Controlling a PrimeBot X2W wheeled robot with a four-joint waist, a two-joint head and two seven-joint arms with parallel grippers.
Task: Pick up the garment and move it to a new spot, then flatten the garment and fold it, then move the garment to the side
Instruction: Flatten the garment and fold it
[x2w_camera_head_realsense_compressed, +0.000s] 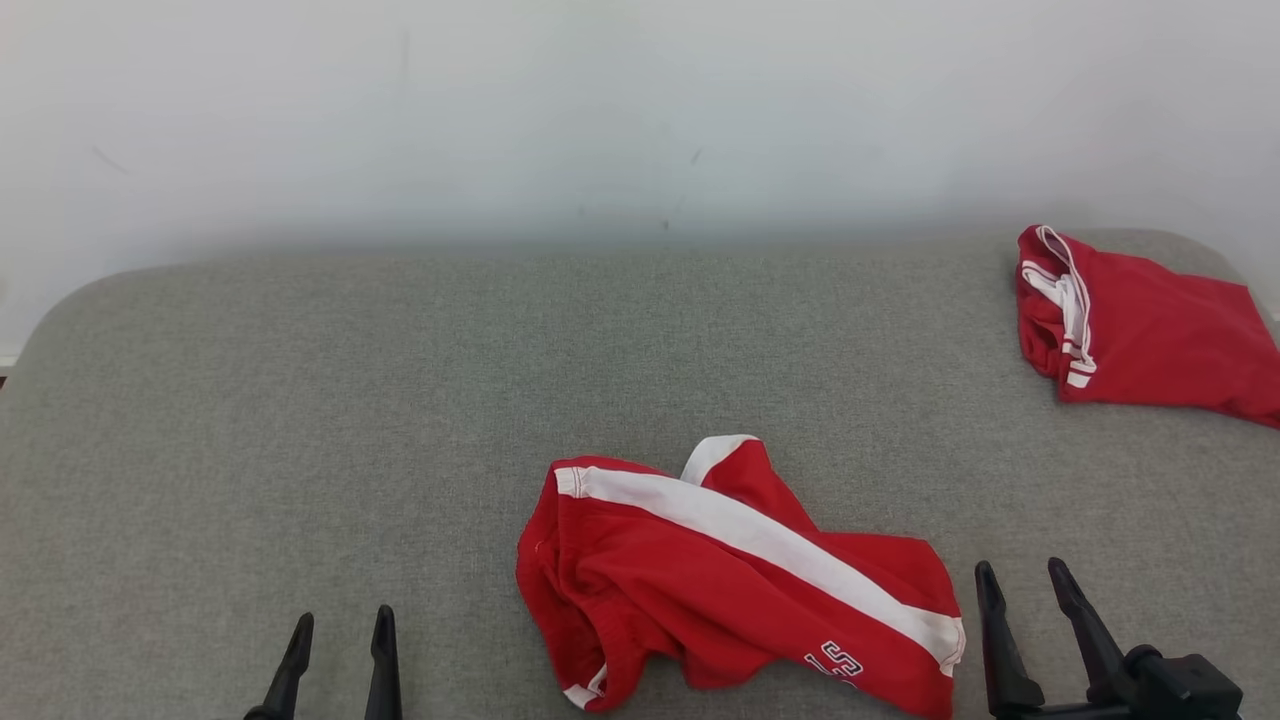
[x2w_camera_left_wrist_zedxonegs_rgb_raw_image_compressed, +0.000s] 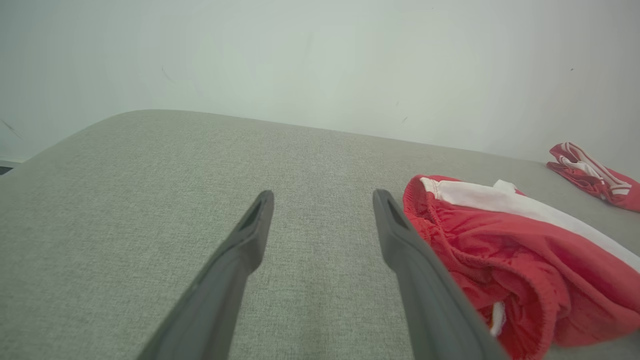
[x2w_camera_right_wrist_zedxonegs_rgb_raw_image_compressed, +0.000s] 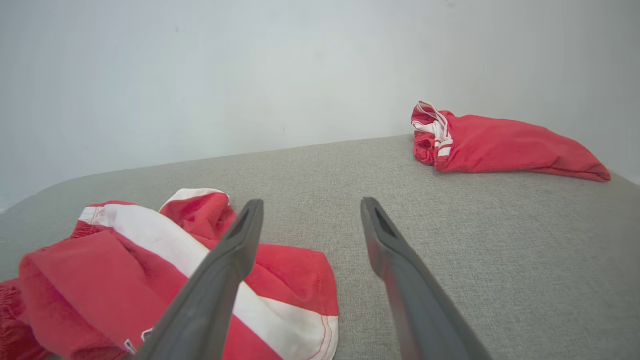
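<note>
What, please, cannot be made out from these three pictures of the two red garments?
Head view: the white lettering on the crumpled red, white-striped cloth garment is small and partly folded under, so unreadable.
Head view: the folded red cloth garment runs off the right edge.
Right wrist view: a dark finger of the right pincer covers part of the crumpled garment's stripe.

You have bright, even, diffuse light, with only faint shadows. The wall (x2w_camera_head_realsense_compressed: 640, 100) washes out at 12 o'clock. Wrist views bow the worktop (x2w_camera_left_wrist_zedxonegs_rgb_raw_image_compressed: 150, 200) edge; the left tool (x2w_camera_left_wrist_zedxonegs_rgb_raw_image_compressed: 323, 197) looks soft at 6 o'clock.
</note>
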